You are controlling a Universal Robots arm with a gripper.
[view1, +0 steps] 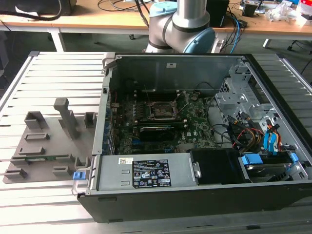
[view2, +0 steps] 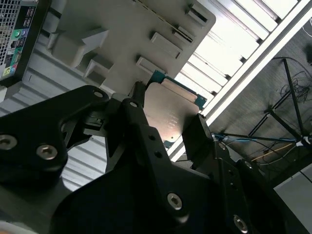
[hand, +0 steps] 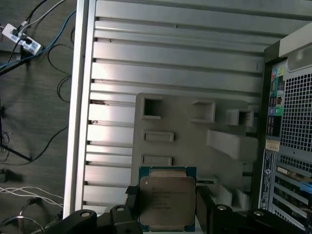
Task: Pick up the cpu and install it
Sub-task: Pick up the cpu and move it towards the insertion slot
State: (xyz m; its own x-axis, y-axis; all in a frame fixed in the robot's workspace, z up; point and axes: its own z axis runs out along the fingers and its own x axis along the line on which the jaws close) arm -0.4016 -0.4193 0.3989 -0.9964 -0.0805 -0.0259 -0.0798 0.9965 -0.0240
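The cpu (hand: 167,197) is a flat square chip with a pale metal top and a thin green-edged border. My gripper (hand: 167,207) is shut on it, one dark finger (hand: 130,195) on each side. In the second wrist view the cpu (view2: 169,112) sits between the black fingers (view2: 138,100) of the gripper (view2: 168,119). It hangs above the grey fixture plate (hand: 195,136), near the plate's edge. In the exterior view the black socket frame (view1: 158,111) lies on the green motherboard inside the open computer case (view1: 195,200).
The grey fixture plate (view1: 48,141) with raised holders lies on the slatted aluminium table (view1: 53,73), at the exterior view's left of the case. The arm's base (view1: 183,24) stands behind the case. Cables and drive bays (view1: 253,131) fill the case's right side. The case's rear panel (hand: 290,122) borders the plate.
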